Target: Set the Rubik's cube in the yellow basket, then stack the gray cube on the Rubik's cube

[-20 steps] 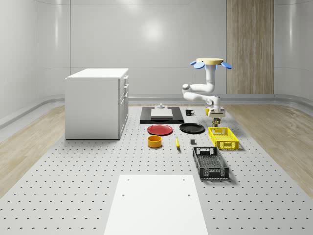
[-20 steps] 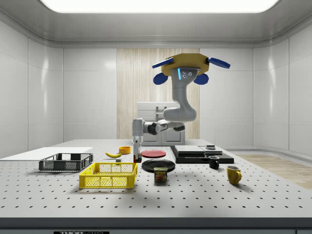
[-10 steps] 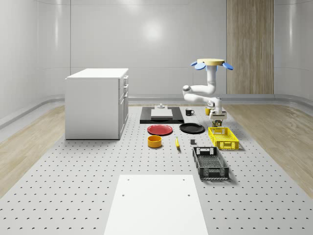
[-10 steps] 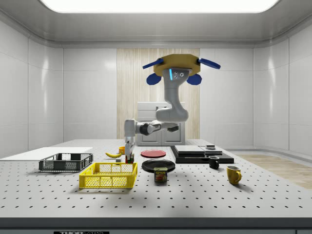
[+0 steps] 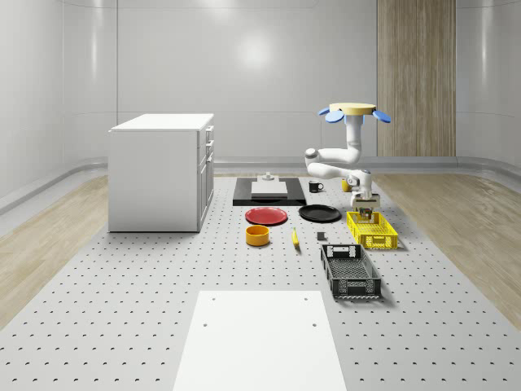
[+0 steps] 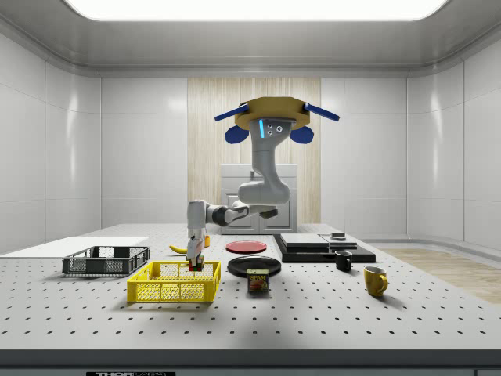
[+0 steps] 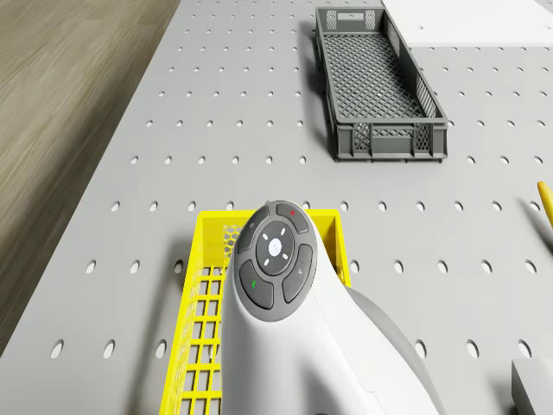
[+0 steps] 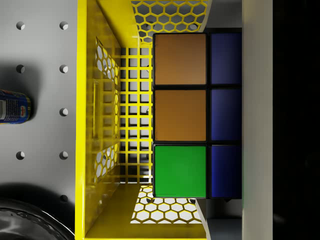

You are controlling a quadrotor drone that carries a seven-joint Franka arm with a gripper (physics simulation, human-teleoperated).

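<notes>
Clamped in the gripper (image 6: pixel 193 265), the Rubik's cube (image 8: pixel 195 115) hangs just inside the yellow basket (image 6: pixel 174 283) at the side view's lower left, the drone (image 6: pixel 270 119) hovering above, a "SPAM" can (image 6: pixel 258 280) just right of the basket.

The room is bright and evenly lit, the light coming from a broad white ceiling panel (image 6: pixel 254 8) in the side view, with soft glare patches on the glossy back wall (image 5: pixel 256 53) in the whole-scene view. Shadows on the tabletop (image 6: pixel 313 313) are faint and soft-edged, a dim patch lying under the basket (image 6: pixel 174 282). In the wrist view one edge falls to near black beside the cube (image 8: pixel 197 115), and a dark soft shadow spreads around the can (image 8: pixel 14 107).
</notes>
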